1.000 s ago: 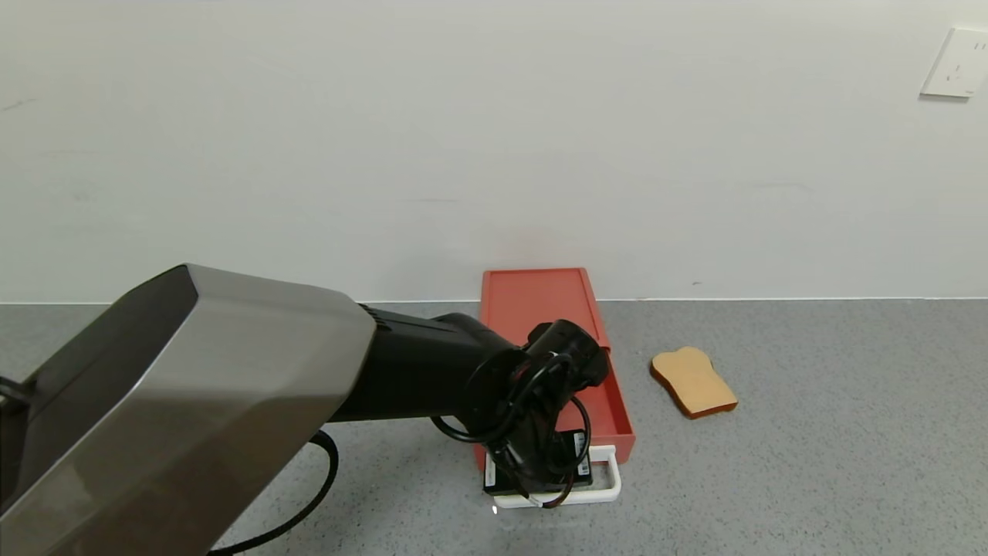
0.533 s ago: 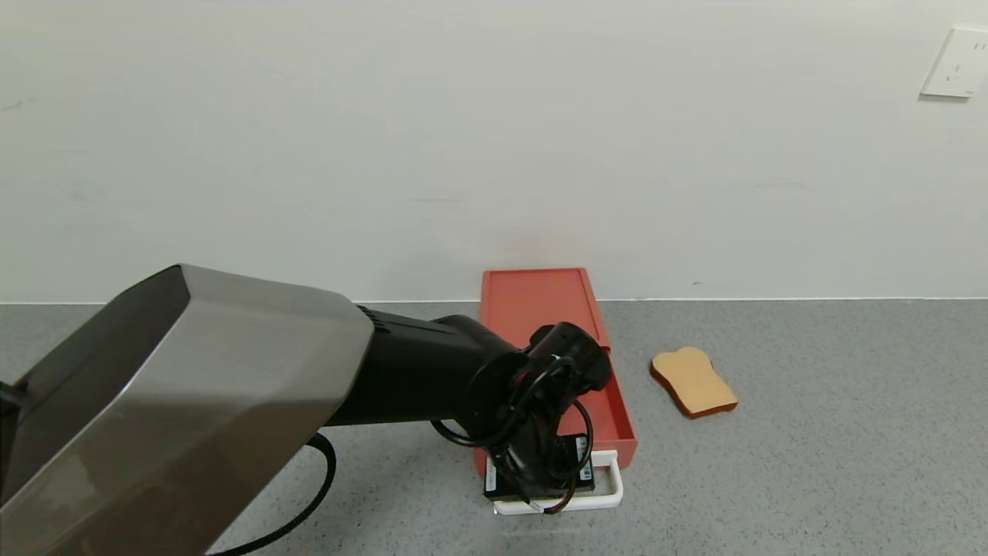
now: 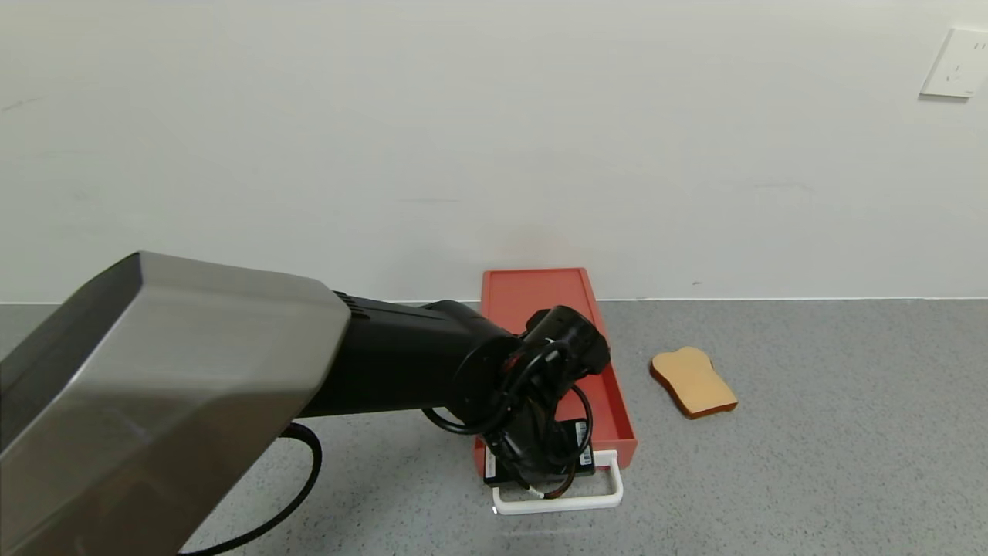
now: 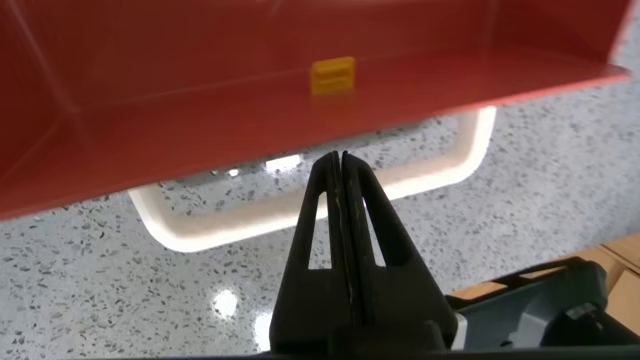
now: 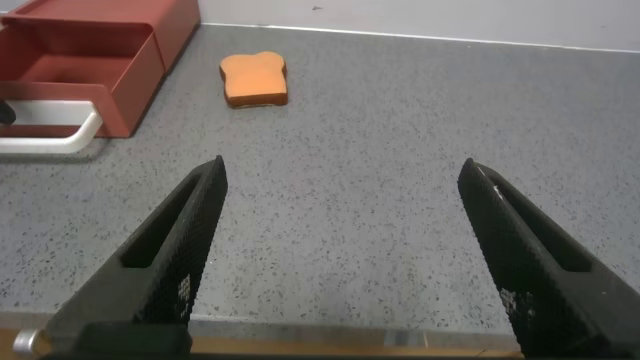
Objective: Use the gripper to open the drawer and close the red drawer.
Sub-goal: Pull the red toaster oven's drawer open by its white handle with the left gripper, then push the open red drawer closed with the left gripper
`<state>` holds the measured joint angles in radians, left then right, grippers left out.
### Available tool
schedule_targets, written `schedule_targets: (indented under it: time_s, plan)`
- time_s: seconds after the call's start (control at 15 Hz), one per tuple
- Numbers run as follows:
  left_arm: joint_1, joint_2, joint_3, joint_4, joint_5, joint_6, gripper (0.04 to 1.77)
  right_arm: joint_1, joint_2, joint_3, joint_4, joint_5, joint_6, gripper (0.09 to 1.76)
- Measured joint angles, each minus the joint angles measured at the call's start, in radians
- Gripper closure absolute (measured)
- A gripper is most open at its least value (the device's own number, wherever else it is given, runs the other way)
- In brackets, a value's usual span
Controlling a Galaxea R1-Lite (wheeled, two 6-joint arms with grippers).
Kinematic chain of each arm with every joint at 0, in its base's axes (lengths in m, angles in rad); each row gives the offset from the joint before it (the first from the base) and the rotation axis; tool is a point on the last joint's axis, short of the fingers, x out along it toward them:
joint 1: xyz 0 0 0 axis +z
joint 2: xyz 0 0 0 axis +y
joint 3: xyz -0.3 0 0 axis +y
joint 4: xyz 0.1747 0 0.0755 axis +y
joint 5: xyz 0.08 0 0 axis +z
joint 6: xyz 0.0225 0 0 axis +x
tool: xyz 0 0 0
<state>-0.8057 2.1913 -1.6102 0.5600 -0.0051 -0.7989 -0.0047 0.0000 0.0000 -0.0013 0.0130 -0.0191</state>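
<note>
The coral-red drawer (image 3: 540,297) stands against the wall with its tray (image 3: 621,421) slid out toward me. Its white loop handle (image 3: 557,503) lies on the counter in front. My left gripper (image 4: 336,156) is shut with nothing between its fingers. Its tips point into the space inside the handle loop (image 4: 300,215), close to the tray's red front wall (image 4: 200,120). In the head view the left wrist (image 3: 540,455) covers the claw. My right gripper (image 5: 345,170) is open and empty over bare counter, off to the right of the drawer (image 5: 90,55).
A tan toast slice (image 3: 692,381) lies on the grey counter right of the drawer, also in the right wrist view (image 5: 254,80). The white wall runs directly behind the drawer. A wall socket (image 3: 957,63) sits at the upper right.
My left arm has kept nearly the same pose, and the gripper has risen slightly. The tray and handle have stayed almost where they were.
</note>
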Motion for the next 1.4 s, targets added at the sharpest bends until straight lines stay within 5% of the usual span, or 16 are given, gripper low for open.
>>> schedule_targets:
  time_s: [0.47, 0.8, 1.13, 1.4]
  plan:
    - [0.015, -0.127, 0.0, 0.027, -0.001, 0.032, 1.7, 0.0, 0.0, 0.0, 0.0, 0.0, 0.0, 0.15]
    - [0.086, -0.267, 0.036, 0.063, -0.029, 0.184, 1.7, 0.0, 0.0, 0.0, 0.0, 0.0, 0.0, 0.15]
    - [0.22, -0.428, 0.145, 0.049, -0.198, 0.397, 1.7, 0.0, 0.0, 0.0, 0.001, 0.0, -0.001, 0.15]
    - [0.338, -0.549, 0.319, -0.07, -0.319, 0.603, 1.7, 0.0, 0.0, 0.0, 0.0, 0.0, 0.0, 0.15]
